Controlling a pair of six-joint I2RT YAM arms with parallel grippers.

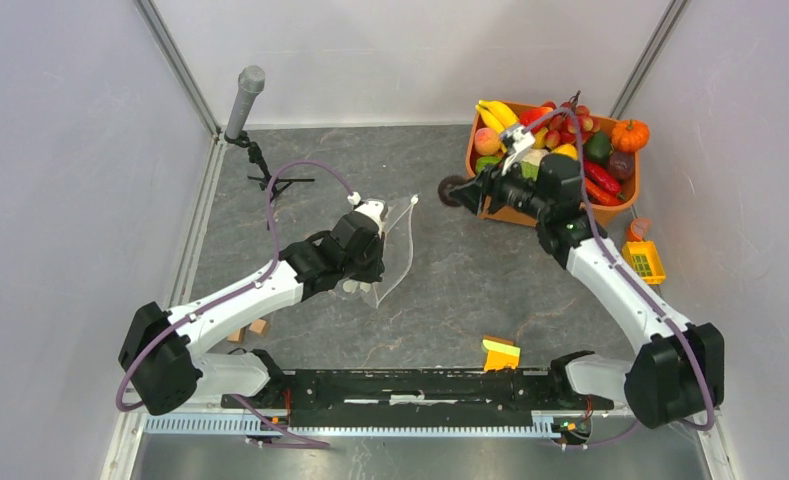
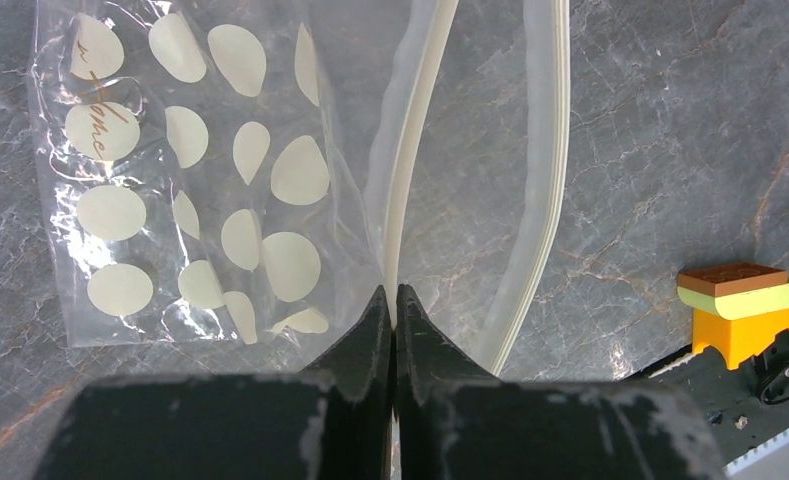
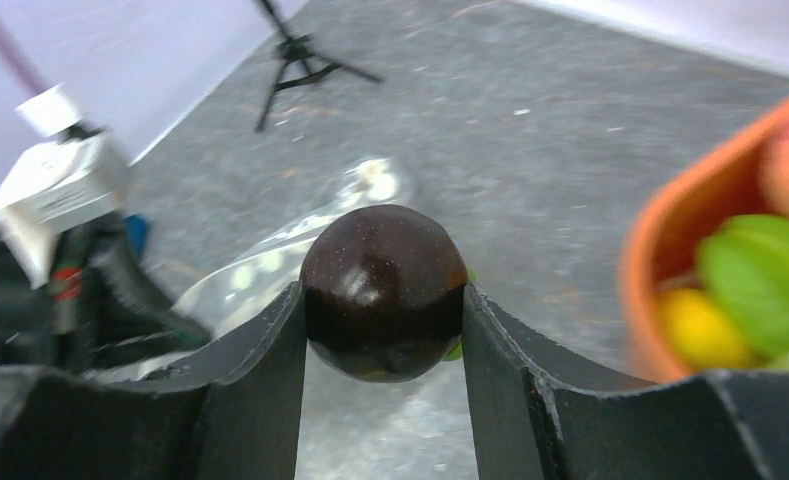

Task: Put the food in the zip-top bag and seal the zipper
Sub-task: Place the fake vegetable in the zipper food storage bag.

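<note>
The clear zip-top bag with pale dots is held up over the grey table, its mouth gaping. Its white zipper is split into two strips. My left gripper is shut on the near zipper strip. In the top view the bag hangs from the left gripper. My right gripper is shut on a dark maroon round food piece, held above the table just left of the orange tub. That maroon fruit is well to the right of the bag.
The orange tub holds bananas, red peppers, green pieces and a small pumpkin. A microphone on a tripod stands at the back left. A yellow-orange block sits by the near rail, a yellow crate at the right.
</note>
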